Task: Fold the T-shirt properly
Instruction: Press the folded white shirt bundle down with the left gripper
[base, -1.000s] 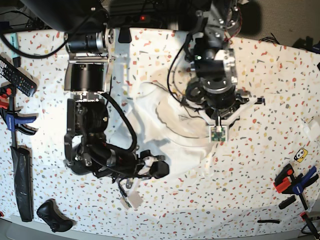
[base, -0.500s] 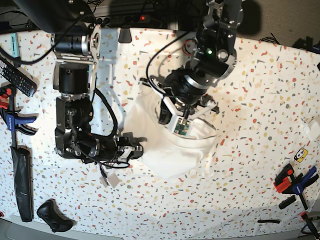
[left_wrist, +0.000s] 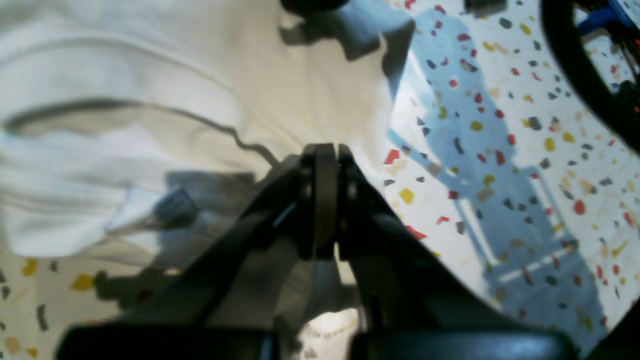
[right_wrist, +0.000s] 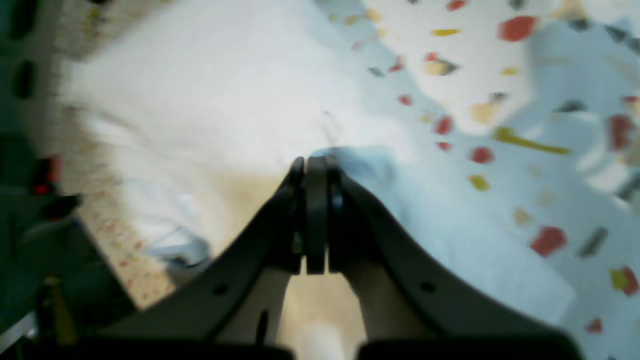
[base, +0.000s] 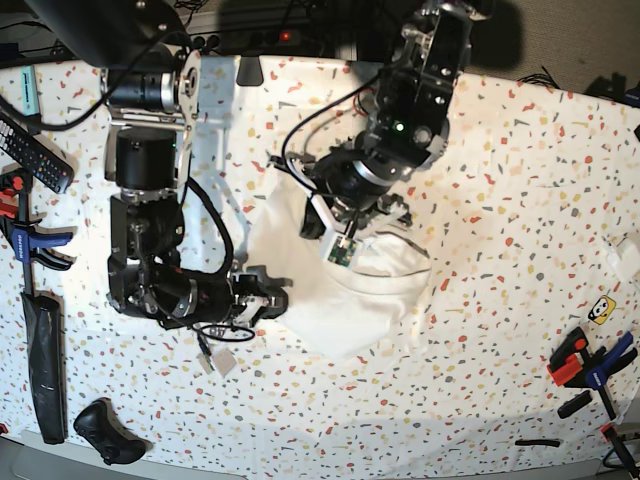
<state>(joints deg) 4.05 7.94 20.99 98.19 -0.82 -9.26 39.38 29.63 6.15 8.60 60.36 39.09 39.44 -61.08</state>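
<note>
T-shirt (base: 340, 290), frame centre on desk (base: 520, 200): left gripper (left_wrist: 325, 165) and right gripper (right_wrist: 315, 175) both closed at its edges, whether on cloth unclear.

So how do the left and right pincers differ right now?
In the base view the left pincer sits over the middle of the T-shirt, while the right pincer is at its edge. The left arm reaches down from the far side; the right arm reaches down from there too. Both are shut.

1. The right gripper (right_wrist: 316, 165) had its jaws pressed together at the T-shirt's edge.
2. The T-shirt (right_wrist: 210, 100) lay blurred, white, upper left.
3. The speckled tabletop (right_wrist: 525, 150) filled the right.
</note>
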